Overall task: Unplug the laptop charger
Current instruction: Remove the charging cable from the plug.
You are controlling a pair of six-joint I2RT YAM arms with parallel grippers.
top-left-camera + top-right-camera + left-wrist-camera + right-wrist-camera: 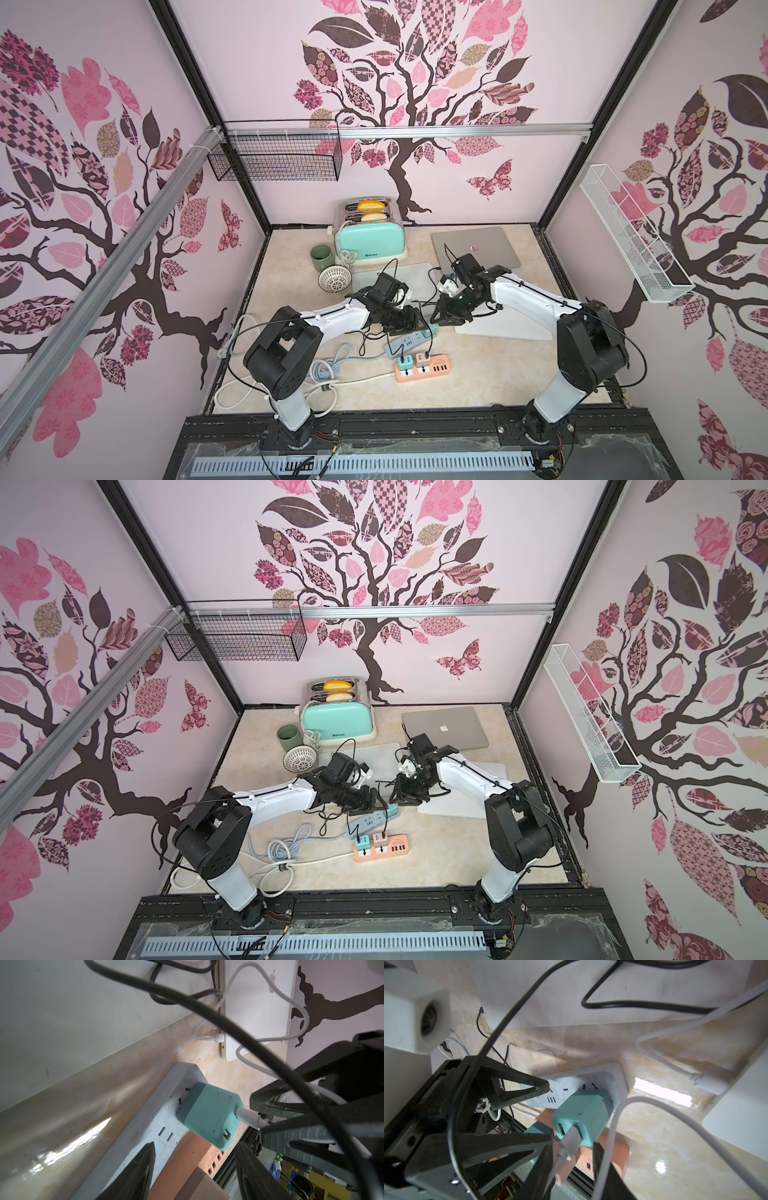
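- The step in hand, as I judged it, was taking hold of the charger [209, 1113]. It sat plugged into the grey strip [405, 345], at the end nearer the laptop [478, 247], and the strip lay on the desk [478, 374].
- A white cable [291, 999] ran from the charger's outer face to the laptop's side, where its other end was plugged in too.
- The right tool [574, 1145] stood at the charger's outer end, one finger on each side of it, with the cable's plug between them. The jaws were partly apart, and I could not tell whether the pads already pressed on the teal body.
- The left tool [195, 1145] was spread wide and held nothing. In the right wrist view one fingertip [542, 1084] seemed to rest on the strip just beside the charger. The other finger reached over the orange strip [424, 368] next to it.
- So the charger lay between the two tools, which stood almost tip to tip above the strip in both top views.
- The next move, I think, called for a firm pinch on the charger's body, not on the thin plug of the cable. After that it needed a straight pull away from the strip's face, while the left tool pressed the strip down so that it did not lift together with the charger.
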